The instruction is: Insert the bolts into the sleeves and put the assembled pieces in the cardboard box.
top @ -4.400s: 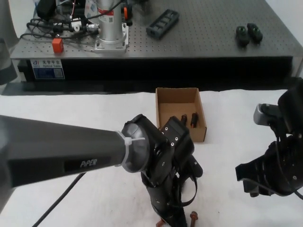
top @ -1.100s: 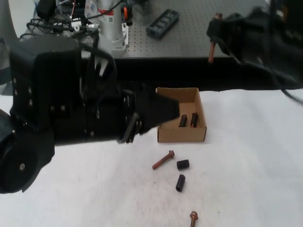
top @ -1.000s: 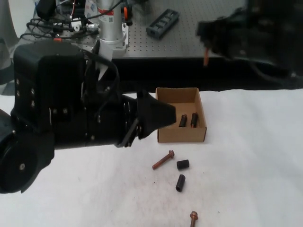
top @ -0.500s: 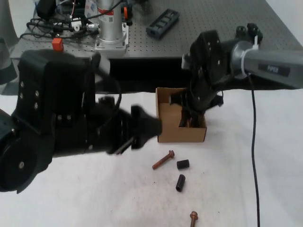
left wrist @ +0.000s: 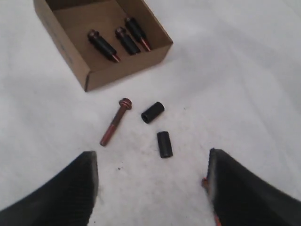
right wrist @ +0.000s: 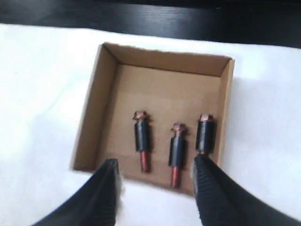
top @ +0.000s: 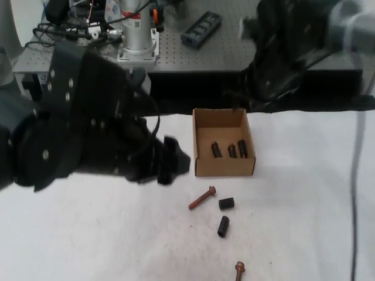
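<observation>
Three done, more parts waiting.
Right claw (right wrist: 156,165) hangs spread, empty, over the box (right wrist: 89,127) holding three sleeved bolts (right wrist: 142,136); left claw (left wrist: 151,161), also spread, hovers above a loose bolt (left wrist: 113,125) and two sleeves (left wrist: 153,112), likely set for the next pick.

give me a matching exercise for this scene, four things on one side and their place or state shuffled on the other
Things:
1. cardboard box
2. loose bolt nearest the box
3. loose sleeves
4. right claw

Places or states:
a. black, no bolt inside, lying on the white cloth
b. open, pointed at the box
c. holds three assembled pieces
d. copper-coloured, lying bare in front of the box

Pairs: 1-c, 2-d, 3-a, 4-b
</observation>
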You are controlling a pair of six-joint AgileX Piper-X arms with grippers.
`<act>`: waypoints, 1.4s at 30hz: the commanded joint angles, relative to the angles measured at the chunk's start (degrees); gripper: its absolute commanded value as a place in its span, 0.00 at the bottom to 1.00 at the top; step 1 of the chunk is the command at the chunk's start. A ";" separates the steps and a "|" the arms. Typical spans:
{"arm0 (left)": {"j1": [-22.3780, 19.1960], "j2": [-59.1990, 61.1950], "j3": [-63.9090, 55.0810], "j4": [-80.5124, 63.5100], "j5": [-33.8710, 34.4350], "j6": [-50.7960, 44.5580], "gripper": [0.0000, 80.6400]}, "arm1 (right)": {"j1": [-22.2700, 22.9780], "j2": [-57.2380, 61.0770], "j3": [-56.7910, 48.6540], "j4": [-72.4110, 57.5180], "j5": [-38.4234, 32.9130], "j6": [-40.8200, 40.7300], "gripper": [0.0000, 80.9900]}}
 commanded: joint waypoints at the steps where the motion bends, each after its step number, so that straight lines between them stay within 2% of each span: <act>1: 0.80 -1.37 -0.92 0.76 -2.93 0.71 0.60 | 4.70 -5.76 6.11 7.00 -0.86 1.30 0.45; 5: 1.95 -3.52 -0.92 5.67 -4.92 -0.33 0.60 | 10.34 -6.07 12.05 5.64 0.60 3.91 0.45; 8: 2.86 -5.38 -0.81 10.96 -4.90 -0.05 0.60 | 12.25 -3.52 12.49 5.32 2.61 3.64 0.45; 14: 3.49 -7.75 -0.81 17.00 -4.90 1.35 0.60 | 12.08 1.19 12.37 11.44 2.62 5.66 0.45; 23: 3.49 -7.92 -0.81 16.91 -4.80 1.32 0.60 | 12.08 6.76 12.61 8.84 -0.02 14.03 0.45; 29: 3.49 -7.92 -0.81 16.91 -4.78 1.32 0.60 | 12.08 8.67 12.61 7.73 -1.31 15.29 0.45; 31: 3.49 -7.92 -0.81 16.91 -4.78 1.32 0.60 | 12.08 8.65 12.61 8.59 -1.46 15.29 0.42; 37: 3.49 -7.92 -0.81 16.91 -4.78 1.56 0.60 | 12.08 8.65 12.61 7.78 -1.30 14.47 0.21; 42: 3.49 -7.92 -0.81 16.91 -4.62 2.82 0.60 | 11.70 8.65 12.61 6.93 -0.25 10.42 0.03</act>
